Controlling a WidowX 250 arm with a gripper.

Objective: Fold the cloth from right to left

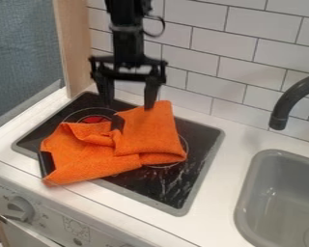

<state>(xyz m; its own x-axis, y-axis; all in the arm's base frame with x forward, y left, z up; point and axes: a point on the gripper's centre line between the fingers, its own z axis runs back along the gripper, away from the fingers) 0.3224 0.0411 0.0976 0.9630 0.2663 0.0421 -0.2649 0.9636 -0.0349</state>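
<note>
My gripper (129, 100) hangs over the back of the stove with its two fingers spread wide apart, open. The right finger's tip is at the back edge of the orange cloth (150, 135); whether it touches the cloth I cannot tell. Rumpled, the cloth lies on the black stove top (176, 188), with folds in its middle and a layer doubled over on its right part. Its front left corner reaches the stove's front edge.
At the right a grey sink (279, 193) is set into the white counter (215, 212), with a dark faucet (289, 101) curving over it. A white tiled wall (202, 58) stands behind the stove, a wooden post (73, 48) at back left.
</note>
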